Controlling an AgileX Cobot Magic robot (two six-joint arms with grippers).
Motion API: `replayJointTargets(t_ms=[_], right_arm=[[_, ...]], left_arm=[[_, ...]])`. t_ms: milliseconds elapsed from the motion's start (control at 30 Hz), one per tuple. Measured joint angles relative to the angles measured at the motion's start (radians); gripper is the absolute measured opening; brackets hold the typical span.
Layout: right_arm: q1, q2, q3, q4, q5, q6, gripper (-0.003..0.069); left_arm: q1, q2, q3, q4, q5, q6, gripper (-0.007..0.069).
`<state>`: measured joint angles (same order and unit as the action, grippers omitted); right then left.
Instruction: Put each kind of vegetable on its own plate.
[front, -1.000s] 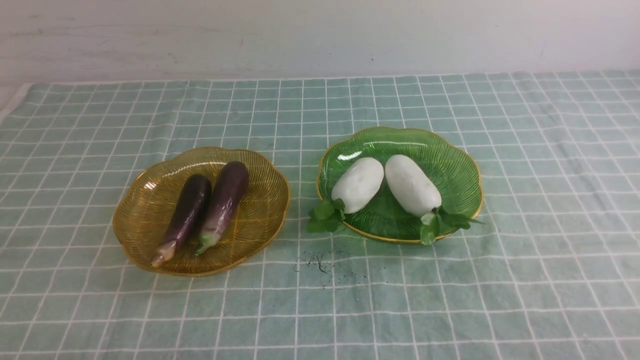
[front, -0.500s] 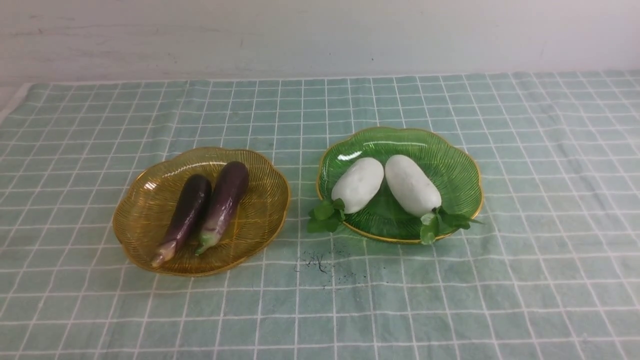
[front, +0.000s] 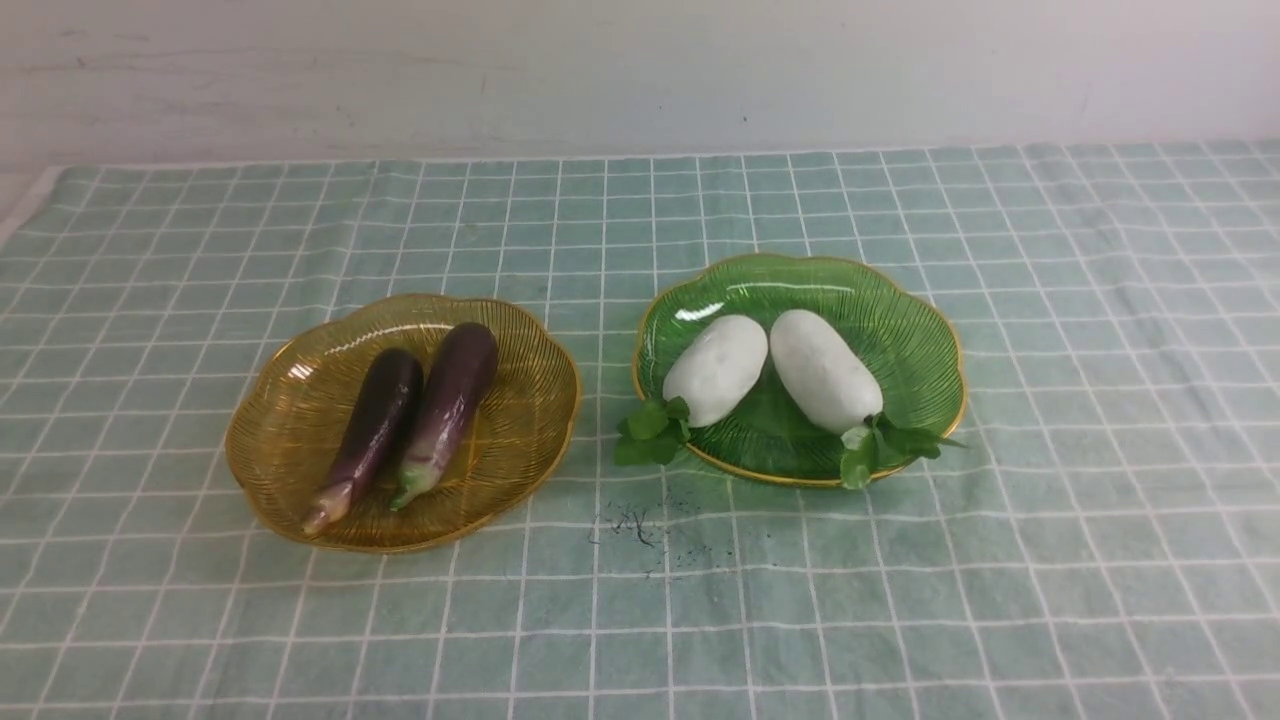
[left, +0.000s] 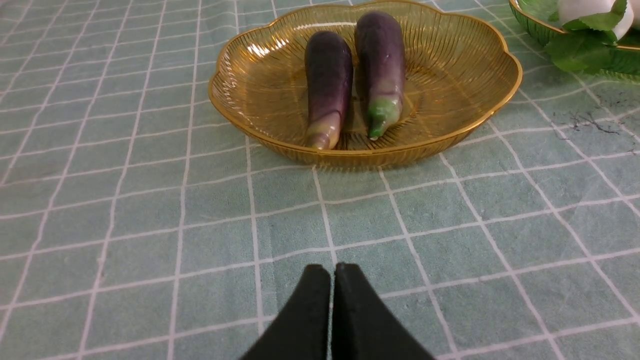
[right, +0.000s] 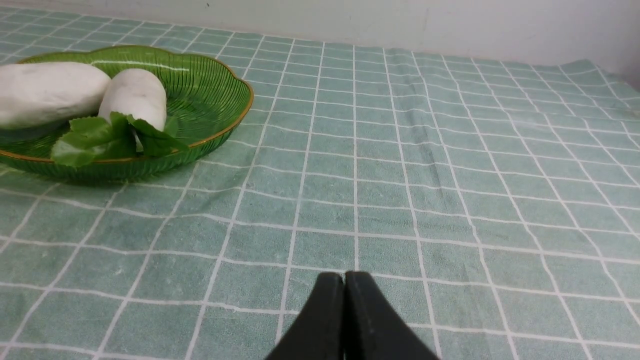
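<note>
Front view: amber plate (front: 300, 400) holds 2 eggplants (front: 445, 400), green plate (front: 900, 340) 2 radishes (front: 820, 370); both arms' jaws pressed together, empty.

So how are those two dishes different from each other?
The amber plate is yellow and holds two dark purple eggplants; the green plate holds two white radishes. The eggplants lie wholly inside theirs, while the radishes' leaves spill over the green plate's rim. The amber plate sits on the robot's left, nearer the camera. Both are ribbed, scalloped and gold-rimmed.
</note>
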<state>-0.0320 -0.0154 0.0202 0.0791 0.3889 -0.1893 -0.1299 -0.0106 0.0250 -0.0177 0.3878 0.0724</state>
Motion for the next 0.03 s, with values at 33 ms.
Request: replayJointTargets(t_ms=[33], right_arm=[[0.000, 0.000, 0.000, 0.000, 0.000, 0.000, -0.0014]], left_arm=[[0.000, 0.000, 0.000, 0.000, 0.000, 0.000, -0.0008]])
